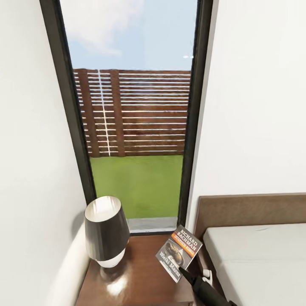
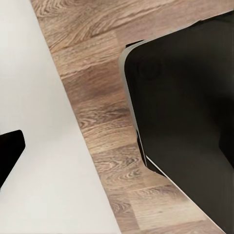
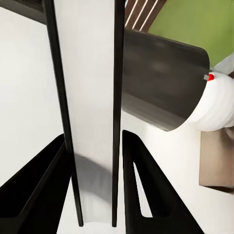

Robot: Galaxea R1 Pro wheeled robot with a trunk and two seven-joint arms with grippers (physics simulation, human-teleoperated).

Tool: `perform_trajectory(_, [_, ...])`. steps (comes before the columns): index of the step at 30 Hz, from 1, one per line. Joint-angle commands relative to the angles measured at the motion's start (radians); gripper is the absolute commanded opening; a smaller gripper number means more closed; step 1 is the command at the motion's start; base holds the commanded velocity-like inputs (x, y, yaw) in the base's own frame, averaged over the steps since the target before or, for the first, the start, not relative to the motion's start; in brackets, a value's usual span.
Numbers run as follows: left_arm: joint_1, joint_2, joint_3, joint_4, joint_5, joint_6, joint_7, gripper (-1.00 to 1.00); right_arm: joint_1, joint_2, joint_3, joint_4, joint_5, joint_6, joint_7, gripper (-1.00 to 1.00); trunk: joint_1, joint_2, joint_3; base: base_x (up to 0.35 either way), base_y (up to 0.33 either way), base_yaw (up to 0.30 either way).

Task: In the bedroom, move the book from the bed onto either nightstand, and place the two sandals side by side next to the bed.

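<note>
My right gripper (image 1: pixel 187 270) is shut on the book (image 1: pixel 178 253), a thick volume with an orange band and white "Richard Bachman" lettering. The book hangs tilted just above the right part of the dark brown nightstand (image 1: pixel 140 282). In the right wrist view the book (image 3: pixel 90 97) stands edge-on between the two black fingers (image 3: pixel 141 185). The bed (image 1: pixel 259 259), with pale mattress and brown headboard, lies right of the nightstand. One dark fingertip (image 2: pixel 9 151) of my left gripper shows over a white surface. The sandals are out of view.
A lamp (image 1: pixel 106 231) with a dark grey shade and white base stands on the nightstand's left half, close to the book; the right wrist view shows it as well (image 3: pixel 161 83). Behind is a tall black-framed window (image 1: pixel 136 127). Wood floor (image 2: pixel 97 97) and a dark rounded body (image 2: pixel 185 112) lie below my left arm.
</note>
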Motion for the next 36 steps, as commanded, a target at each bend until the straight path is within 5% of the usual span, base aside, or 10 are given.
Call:
perform_trajectory(1, [0.001, 0.001, -0.008, -0.003, 0.005, 0.000, 0.006, 1.00, 0.000, 0.000, 0.002, 0.001, -0.009, 0.010, 0.002, -1.00, 0.000, 0.000, 0.000, 0.084, 0.000, 0.000])
perform_trajectory(36, [0.001, -0.002, -0.008, -0.003, 0.005, 0.001, 0.006, 1.00, 0.000, 0.000, 0.002, 0.002, -0.012, 0.011, -0.016, -1.00, 0.000, 0.000, 0.000, 0.011, 0.000, 0.000])
